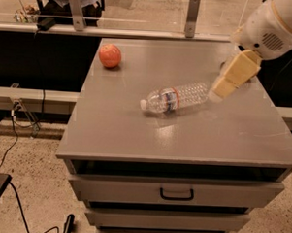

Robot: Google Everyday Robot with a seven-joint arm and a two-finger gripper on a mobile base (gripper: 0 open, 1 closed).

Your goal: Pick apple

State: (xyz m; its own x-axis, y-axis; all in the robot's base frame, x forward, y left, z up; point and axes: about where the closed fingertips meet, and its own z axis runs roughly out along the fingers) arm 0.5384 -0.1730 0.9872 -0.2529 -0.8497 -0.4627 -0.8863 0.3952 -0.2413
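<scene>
Speckled floor with dark cables (19, 132) lies nearest, below a grey cabinet whose top drawer has a black handle (176, 193). On the grey tabletop (135, 132) a clear plastic bottle (175, 97) lies on its side at mid-surface; its blue and red label is too small to read. Just beside the bottle's base, at right, hangs the beige tool (220, 91) under a white arm; I cannot tell whether it is open or closed. Farther back, near the far left corner, sits the apple (110, 55): small, round, reddish-orange, with nothing close around it. Beyond runs a railing with metal posts (191, 16).
</scene>
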